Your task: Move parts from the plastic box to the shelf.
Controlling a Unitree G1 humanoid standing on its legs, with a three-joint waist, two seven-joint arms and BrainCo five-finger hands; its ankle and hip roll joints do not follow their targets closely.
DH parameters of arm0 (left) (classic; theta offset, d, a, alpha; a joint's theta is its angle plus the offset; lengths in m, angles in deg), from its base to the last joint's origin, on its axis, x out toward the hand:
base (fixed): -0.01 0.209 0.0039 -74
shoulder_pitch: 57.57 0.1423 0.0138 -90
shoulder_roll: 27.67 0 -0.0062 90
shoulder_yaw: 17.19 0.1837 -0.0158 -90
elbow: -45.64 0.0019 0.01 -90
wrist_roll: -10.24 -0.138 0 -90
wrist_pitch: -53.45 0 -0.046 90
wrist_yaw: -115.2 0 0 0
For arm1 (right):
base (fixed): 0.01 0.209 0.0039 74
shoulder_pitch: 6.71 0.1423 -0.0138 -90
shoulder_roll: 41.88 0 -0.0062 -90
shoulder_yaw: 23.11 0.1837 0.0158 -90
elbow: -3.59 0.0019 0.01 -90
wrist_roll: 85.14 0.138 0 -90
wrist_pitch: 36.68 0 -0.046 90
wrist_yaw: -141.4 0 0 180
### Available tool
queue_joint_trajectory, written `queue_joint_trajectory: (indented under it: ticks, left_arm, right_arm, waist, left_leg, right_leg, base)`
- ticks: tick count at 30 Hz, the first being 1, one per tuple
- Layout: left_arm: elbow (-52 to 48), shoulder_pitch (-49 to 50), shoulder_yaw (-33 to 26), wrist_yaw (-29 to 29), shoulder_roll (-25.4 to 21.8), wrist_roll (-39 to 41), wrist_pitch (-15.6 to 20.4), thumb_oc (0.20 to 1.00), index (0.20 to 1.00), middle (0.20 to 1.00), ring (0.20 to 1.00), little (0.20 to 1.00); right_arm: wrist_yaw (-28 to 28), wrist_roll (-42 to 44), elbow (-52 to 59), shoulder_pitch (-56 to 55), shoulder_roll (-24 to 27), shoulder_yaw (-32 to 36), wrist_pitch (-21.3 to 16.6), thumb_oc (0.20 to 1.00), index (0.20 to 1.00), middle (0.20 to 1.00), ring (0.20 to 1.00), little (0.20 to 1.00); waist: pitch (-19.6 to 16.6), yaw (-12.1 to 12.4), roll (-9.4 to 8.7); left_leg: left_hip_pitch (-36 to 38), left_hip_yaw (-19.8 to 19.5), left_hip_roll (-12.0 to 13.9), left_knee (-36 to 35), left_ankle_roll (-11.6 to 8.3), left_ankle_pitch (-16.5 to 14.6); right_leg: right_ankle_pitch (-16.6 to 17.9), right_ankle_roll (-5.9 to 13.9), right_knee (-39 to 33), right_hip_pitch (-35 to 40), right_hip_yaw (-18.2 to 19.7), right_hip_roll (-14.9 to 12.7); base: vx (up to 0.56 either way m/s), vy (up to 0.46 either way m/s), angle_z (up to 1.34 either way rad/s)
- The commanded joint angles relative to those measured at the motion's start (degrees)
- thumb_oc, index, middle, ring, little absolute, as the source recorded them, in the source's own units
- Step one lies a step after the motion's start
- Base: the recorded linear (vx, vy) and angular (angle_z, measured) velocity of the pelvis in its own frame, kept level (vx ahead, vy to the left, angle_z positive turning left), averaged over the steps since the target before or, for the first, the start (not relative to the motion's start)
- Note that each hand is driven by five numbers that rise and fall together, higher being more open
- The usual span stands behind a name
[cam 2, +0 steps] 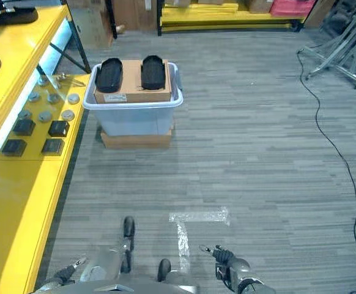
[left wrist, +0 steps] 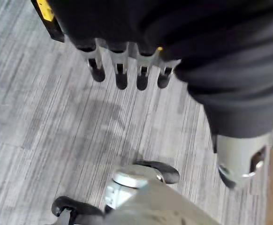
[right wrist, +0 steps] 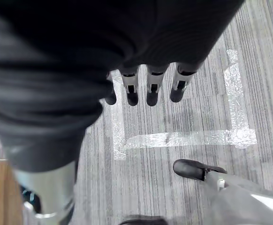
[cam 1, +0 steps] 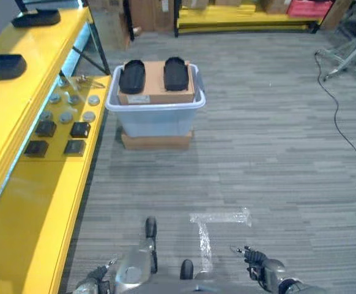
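Grey striped carpet floor (cam 1: 276,159), warehouse-type room. Clear tape (cam 1: 218,218) stuck on floor in a squared U shape, near the robot, between both hands.

Yellow shelf (cam 1: 31,202) runs along robot's left side, two levels. Lower level: round grey parts (cam 1: 68,107) in a cluster toward the far end, four square black parts (cam 1: 59,138) just nearer of them, in a 2x2 block. Upper level: two black oblong parts (cam 1: 0,64), one near its front edge, one at its far end.

Plastic box (cam 1: 155,113) (pale blue-grey, translucent) sits on floor just beside shelf's lower level, on a flat cardboard piece (cam 1: 156,141). Inside the box a brown carton (cam 1: 156,90) fills the top; two black oval parts (cam 1: 153,75) lie on the carton side by side, apart, long axis pointing away from robot. More yellow racking (cam 1: 245,15) w/ cartons at the far wall.

Left hand (left wrist: 127,70) hangs low over bare carpet, well apart from box. Fingers straight, spread in a row, holding nothing. Right hand (right wrist: 148,86) likewise low, over the tape mark; fingers straight, nothing in them. Both hands well short of the box, parts untouched on carton.
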Motion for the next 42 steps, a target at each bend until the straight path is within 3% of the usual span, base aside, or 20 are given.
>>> queue_joint_trajectory:
  ticks: [1, 3, 5, 8, 11, 13, 14, 15, 21, 23, 24, 25, 27, 29, 32, 33, 35, 39, 42]
  left_arm:
    - [-0.5, -0.3, 0.2, 0.5, -1.3, -1.5, 1.6, 1.0, 1.0, 1.0, 1.0, 1.0]
    - [-0.6, -0.7, 0.3, 0.7, -1.7, -3.1, 1.5, 1.0, 1.0, 1.0, 1.0, 1.0]
    - [-0.7, -2.6, 1.6, 1.6, -2.3, -3.9, 1.9, 1.0, 1.0, 1.0, 1.0, 1.0]
    - [-1.4, -4.7, 2.9, 2.7, -2.9, -2.0, 1.9, 1.0, 1.0, 1.0, 1.0, 1.0]
    - [-2.4, -6.1, 3.7, 3.1, -3.6, -1.0, 2.0, 1.0, 1.0, 1.0, 1.0, 1.0]
    - [-3.4, -7.4, 3.7, 2.9, -4.6, -0.1, 1.7, 1.0, 1.0, 1.0, 1.0, 1.0]
    - [-3.7, -8.2, 3.7, 3.1, -4.7, 1.2, 1.5, 1.0, 1.0, 1.0, 1.0, 1.0]
    - [-3.8, -8.9, 3.9, 3.3, -4.7, 3.0, 1.4, 1.0, 1.0, 1.0, 1.0, 1.0]
    - [-4.0, -7.7, 4.3, 4.6, -2.9, 3.1, 2.1, 1.0, 1.0, 1.0, 1.0, 1.0]
    - [-4.3, -6.5, 4.1, 4.7, -2.2, 3.0, 2.4, 1.0, 1.0, 1.0, 1.0, 1.0]
    - [-4.7, -5.7, 4.0, 4.7, -1.4, 1.3, 2.3, 1.0, 1.0, 1.0, 1.0, 1.0]
    - [-4.8, -5.7, 4.1, 4.7, -1.3, 1.0, 2.4, 1.0, 1.0, 1.0, 1.0, 1.0]
    - [-5.0, -4.9, 4.0, 4.1, -0.8, -0.8, 0.8, 1.0, 1.0, 1.0, 1.0, 1.0]
    - [-4.4, -4.3, 4.0, 3.2, -0.8, -3.1, -0.5, 1.0, 1.0, 1.0, 1.0, 1.0]
    - [-1.9, -2.6, 4.5, 3.7, -1.0, -7.1, -0.6, 1.0, 1.0, 1.0, 1.0, 1.0]
    - [-1.9, -2.6, 4.5, 3.8, -1.1, -7.4, -0.7, 1.0, 1.0, 1.0, 1.0, 1.0]
    - [-2.0, -3.0, 4.7, 4.7, -2.5, -6.6, 0.1, 1.0, 1.0, 1.0, 1.0, 1.0]
    - [-4.8, -3.4, 3.4, 5.1, -4.7, -2.8, -0.6, 1.0, 1.0, 1.0, 1.0, 1.0]
    - [-6.5, -2.8, 2.9, 4.7, -5.7, -4.0, -0.2, 1.0, 1.0, 1.0, 1.0, 1.0]
  right_arm:
    - [0.4, 1.1, 1.4, -1.6, 0.1, -0.1, -0.2, 1.0, 1.0, 1.0, 1.0, 1.0]
    - [-0.1, 1.6, 1.1, -1.7, -0.2, 0.2, 0.7, 1.0, 1.0, 1.0, 1.0, 1.0]
    - [-1.3, -0.4, 0.4, -2.7, -1.4, 0.2, 0.4, 1.0, 1.0, 1.0, 1.0, 1.0]
    - [-1.8, -1.1, -0.4, -2.9, -2.3, -0.8, 0.0, 1.0, 1.0, 1.0, 1.0, 1.0]
    - [-2.0, -0.8, -0.6, -2.9, -3.2, -1.8, -0.2, 1.0, 1.0, 1.0, 1.0, 1.0]
    - [-1.6, -1.5, -0.5, -2.9, -3.4, -2.6, 0.3, 1.0, 1.0, 1.0, 1.0, 1.0]
    - [-1.5, -1.4, -0.9, -2.7, -3.2, -2.8, 0.7, 1.0, 1.0, 1.0, 1.0, 1.0]
    - [-1.9, -2.5, -1.2, -2.9, -3.0, -2.2, 1.2, 1.0, 1.0, 1.0, 1.0, 1.0]
    - [-3.0, -2.4, -2.4, -3.2, -2.3, -1.2, 0.4, 1.0, 1.0, 1.0, 1.0, 1.0]
    - [-2.5, -1.7, -1.1, -3.1, -2.2, -1.1, 0.4, 1.0, 1.0, 1.0, 1.0, 1.0]
    - [-1.5, -0.3, 0.4, -2.9, -1.6, -1.2, 0.1, 1.0, 1.0, 1.0, 1.0, 1.0]
    - [-1.4, -0.2, 0.6, -2.8, -1.5, -1.2, 0.1, 1.0, 1.0, 1.0, 1.0, 1.0]
    - [-0.9, 0.1, 1.9, -2.6, 0.0, -0.6, 0.3, 1.0, 1.0, 1.0, 1.0, 1.0]
    - [0.1, 1.0, 2.1, -2.4, 1.1, 0.4, -0.8, 1.0, 1.0, 1.0, 1.0, 1.0]
    - [0.5, 5.0, 4.0, -1.6, 2.4, 2.4, -3.7, 1.0, 1.0, 1.0, 1.0, 1.0]
    - [0.8, 6.0, 4.2, -1.8, 2.5, 2.5, -4.0, 1.0, 1.0, 1.0, 1.0, 1.0]
    - [3.6, 14.7, 8.0, -2.4, 3.4, 4.2, -9.4, 1.0, 1.0, 1.0, 1.0, 1.0]
    - [6.8, 12.6, 18.9, -4.9, 4.5, 6.1, -13.6, 1.0, 1.0, 1.0, 1.0, 1.0]
    - [9.2, 9.8, 28.2, -6.7, 6.2, 7.2, -14.4, 1.0, 1.0, 1.0, 1.0, 1.0]
  waist:
    - [-1.7, 2.4, -0.68]
    - [-2.2, 2.4, -0.8]
    - [-2.1, 1.5, 0.21]
    - [-1.5, 0.2, 1.35]
    - [-0.8, -0.9, 1.62]
    - [-0.5, -1.7, 1.32]
    - [-0.3, -3.1, 0.34]
    - [-0.1, -5.1, 0.12]
    - [-1.5, -6.0, 0.59]
    - [-1.9, -5.6, 0.45]
    - [-1.3, -4.6, -0.22]
    - [-1.2, -4.6, -0.21]
    - [-0.3, -3.5, -0.84]
    - [0.0, -3.3, -0.77]
    - [-0.6, -2.7, -0.15]
    - [-0.7, -2.7, -0.17]
    - [-1.7, -3.2, -0.41]
    - [-2.5, -4.6, -0.53]
    - [-2.6, -5.6, -0.96]
  left_leg:
    - [1.4, 2.4, 0.0, 5.7, 1.72, -4.3]
    - [2.0, 2.7, -0.4, 5.7, 2.79, -4.9]
    - [5.2, 2.4, -1.6, 6.1, 6.03, -7.4]
    - [9.0, 1.6, -1.6, 5.4, 7.28, -9.1]
    - [12.1, 1.0, -1.6, 4.3, 7.0, -9.8]
    - [13.7, 1.1, -1.1, 4.0, 5.99, -10.5]
    - [15.4, 0.6, -2.0, 4.2, 5.76, -12.5]
    - [17.5, -0.5, -2.3, 4.2, 5.75, -14.7]
    - [18.8, -1.9, -0.8, 5.7, 4.25, -15.9]
    - [18.3, -1.8, -0.1, 9.6, 3.15, -14.5]
    - [12.2, -2.5, 0.9, 20.4, 1.77, -8.3]
    - [11.4, -2.7, 0.9, 21.5, 1.72, -8.3]
    - [3.8, -1.6, 1.8, 31.4, 1.01, -6.4]
    - [2.8, 1.6, 4.4, 28.1, 0.32, -6.3]
    - [5.9, 3.5, 5.8, 9.5, -0.79, -5.1]
    - [6.0, 3.5, 6.1, 9.0, -1.04, -4.8]
    - [10.1, 3.9, 6.2, 3.9, -1.07, -5.5]
    - [13.7, 4.3, 5.3, 0.8, -0.68, -6.2]
    - [14.1, 4.6, 4.7, 0.8, -0.11, -7.1]
  right_leg:
    - [-6.5, 4.19, 9.0, -1.4, 0.7, -4.0]
    - [-7.2, 4.39, 11.5, -1.6, 0.3, -4.4]
    - [-1.9, 7.05, 30.8, -8.1, -1.7, -8.2]
    - [1.2, 7.34, 39.2, -14.4, -1.8, -10.4]
    - [0.9, 7.25, 32.9, -16.4, -2.7, -10.9]
    - [0.6, 7.48, 21.5, -15.6, -3.6, -10.9]
    - [4.5, 9.08, 12.7, -17.6, -2.0, -11.2]
    - [7.5, 10.23, 10.3, -20.7, 1.1, -11.3]
    - [5.8, 7.75, 7.7, -17.1, 2.4, -8.8]
    - [5.4, 6.62, 6.8, -15.6, 1.3, -8.3]
    - [4.6, 5.28, 6.0, -13.4, 1.1, -7.9]
    - [4.5, 5.15, 6.0, -13.2, 1.0, -7.8]
    - [3.2, 3.53, 5.8, -11.1, 0.3, -7.5]
    - [2.2, 3.53, 5.3, -9.5, -1.1, -7.5]
    - [0.7, 4.78, 5.1, -7.3, -1.9, -7.3]
    - [0.6, 4.78, 5.2, -7.2, -1.9, -7.4]
    - [0.9, 5.65, 4.6, -7.1, -3.1, -7.8]
    - [2.1, 6.74, 3.4, -7.7, -3.1, -8.1]
    - [2.2, 7.12, 3.3, -8.1, -2.4, -8.3]
  base:
    - [0.28, 0.179, -0.17]
    - [0.2, 0.157, -0.13]
    - [0.3, 0.293, -0.01]
    - [0.22, 0.122, 0.13]
    - [0.27, -0.055, 0.11]
    - [0.33, -0.196, 0.25]
    - [0.55, -0.3, 0.12]
    - [0.53, -0.267, 0.07]
    - [0.34, -0.238, 0.33]
    - [0.26, -0.228, 0.42]
    - [0.15, -0.188, 0.11]
    - [0.16, -0.232, 0.08]
    - [0.14, -0.163, 0.07]
    - [0.21, -0.037, -0.02]
    - [0.23, 0.134, 0.38]
    - [0.19, 0.127, 0.06]
    - [0.16, 0.079, 0.0]
    - [0.12, 0.065, 0.06]
    - [0.1, 0.043, 0.02]
